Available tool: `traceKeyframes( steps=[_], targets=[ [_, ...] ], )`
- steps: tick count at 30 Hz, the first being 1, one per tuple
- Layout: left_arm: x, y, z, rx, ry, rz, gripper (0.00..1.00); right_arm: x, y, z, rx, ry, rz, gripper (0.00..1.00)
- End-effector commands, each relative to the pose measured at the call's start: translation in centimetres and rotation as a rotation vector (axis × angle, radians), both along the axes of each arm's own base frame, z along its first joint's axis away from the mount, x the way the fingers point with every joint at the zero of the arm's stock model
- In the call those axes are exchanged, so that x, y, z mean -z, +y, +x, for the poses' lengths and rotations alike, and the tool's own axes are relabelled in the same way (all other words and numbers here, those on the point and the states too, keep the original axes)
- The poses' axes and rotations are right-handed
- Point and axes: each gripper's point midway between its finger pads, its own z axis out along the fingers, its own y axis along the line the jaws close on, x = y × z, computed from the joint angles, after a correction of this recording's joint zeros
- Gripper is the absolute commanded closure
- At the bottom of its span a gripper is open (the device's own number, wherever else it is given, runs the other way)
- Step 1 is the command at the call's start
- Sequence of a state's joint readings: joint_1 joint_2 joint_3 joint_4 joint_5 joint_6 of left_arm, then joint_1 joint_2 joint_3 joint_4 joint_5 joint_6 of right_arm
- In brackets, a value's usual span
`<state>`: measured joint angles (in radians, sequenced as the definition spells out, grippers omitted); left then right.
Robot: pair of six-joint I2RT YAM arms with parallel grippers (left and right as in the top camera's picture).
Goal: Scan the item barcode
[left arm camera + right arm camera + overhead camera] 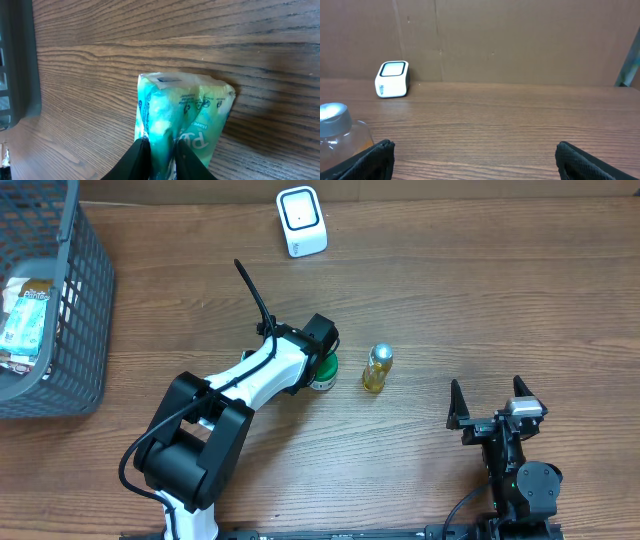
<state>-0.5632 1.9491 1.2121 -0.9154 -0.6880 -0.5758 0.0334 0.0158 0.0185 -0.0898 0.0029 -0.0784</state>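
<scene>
1. The green pouch sits near the middle of the wooden table, under the tip of your left gripper. The white barcode scanner is at 12 o'clock from it, well apart.
2. In the left wrist view, the left gripper has its jaws drawn narrow, with a fold of the green pouch pinched between them. You cannot tell how firm that pinch is.
3. Your right gripper waits at 4 o'clock from the pouch, jaws spread wide and holding nothing. The right wrist view shows the gap bare.
4. Expect the pouch to be light, soft and crinkly. Its glossy film will likely slip and buckle, so it won't hold a flat face on its own.
5. Take hold along a sealed edge rather than the puffy middle, and keep the printed panel clear of the fingers.
6. A pale patch shows at the pouch's top edge, but it is too blurred to call a barcode.
7. Mind the small bottle of yellow liquid beyond the green-lidded jar beside the pouch at 3 o'clock. It looks easy to tip.
8. The grey basket at 9 o'clock holds other packets.
</scene>
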Motion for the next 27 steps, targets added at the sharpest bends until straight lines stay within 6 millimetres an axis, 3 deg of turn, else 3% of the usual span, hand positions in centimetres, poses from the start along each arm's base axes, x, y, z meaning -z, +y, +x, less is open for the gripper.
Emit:
traceKeyframes(
  steps=[1, 27],
  targets=[
    [0.8, 0.1, -0.3, 0.002, 0.026, 0.006, 0.79, 0.4, 0.1, 0.0, -0.005, 0.004, -0.001, 0.00],
    [0.1, -1.5, 0.3, -0.002, 0.039, -0.071, 0.75, 0.4, 0.1, 0.0, -0.005, 0.004, -0.001, 0.00]
  ],
)
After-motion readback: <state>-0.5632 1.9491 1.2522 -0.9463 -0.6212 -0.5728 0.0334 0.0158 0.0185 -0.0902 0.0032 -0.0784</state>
